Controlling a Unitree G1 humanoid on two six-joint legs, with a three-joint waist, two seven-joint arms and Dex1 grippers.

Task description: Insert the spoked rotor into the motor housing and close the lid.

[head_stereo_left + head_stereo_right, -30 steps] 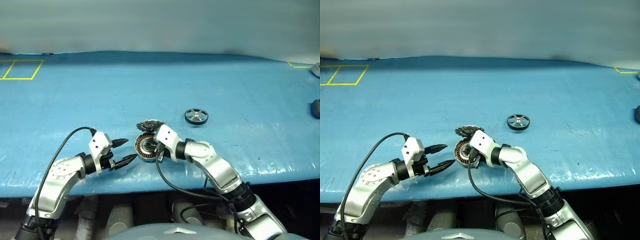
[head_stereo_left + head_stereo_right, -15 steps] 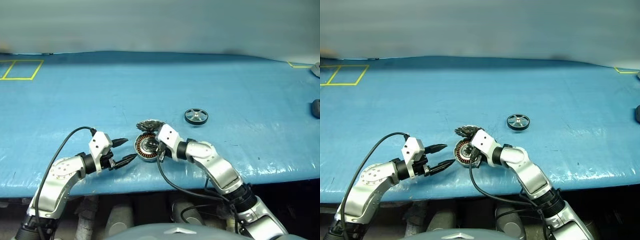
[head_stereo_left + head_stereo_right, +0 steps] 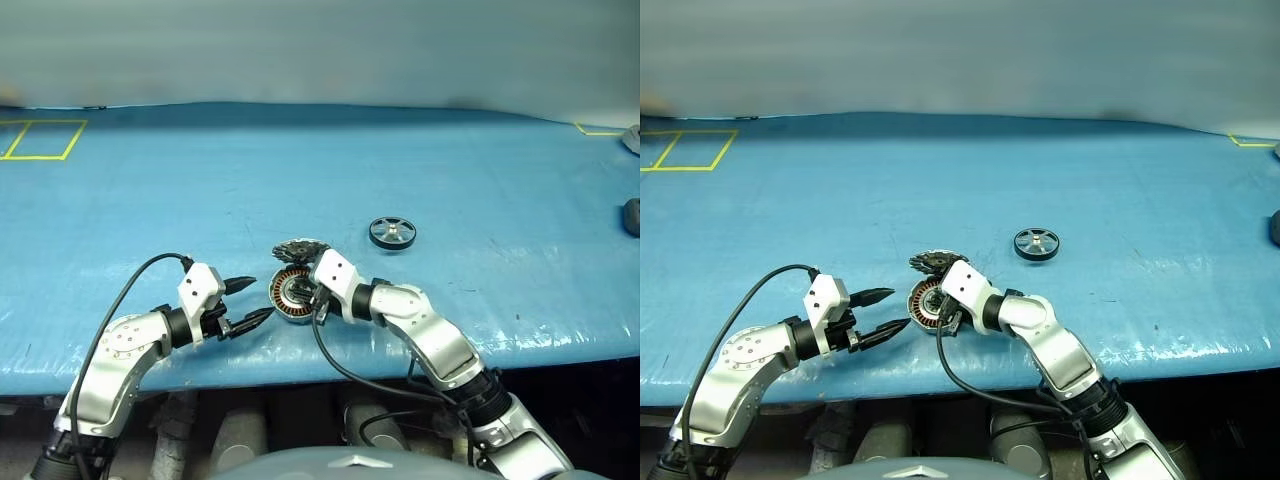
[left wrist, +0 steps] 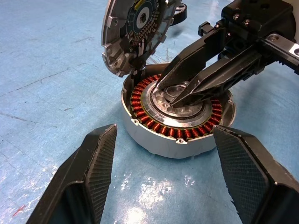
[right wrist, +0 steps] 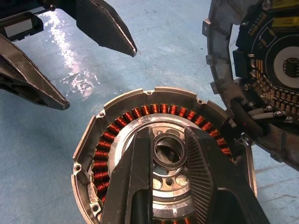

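Blue mat [image 3: 300, 180]: motor housing [image 4: 180, 119] centre betw R jaws.

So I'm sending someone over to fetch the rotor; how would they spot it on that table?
On the blue table, look past the open motor housing with its copper windings, away from the robot and to its right. The spoked rotor lies flat and alone there: a black-rimmed wheel with a shiny silver hub, with no copper windings.

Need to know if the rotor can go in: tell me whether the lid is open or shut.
Open. The lid stands up from the housing's rim, its patterned inside showing, and the copper windings lie bare.
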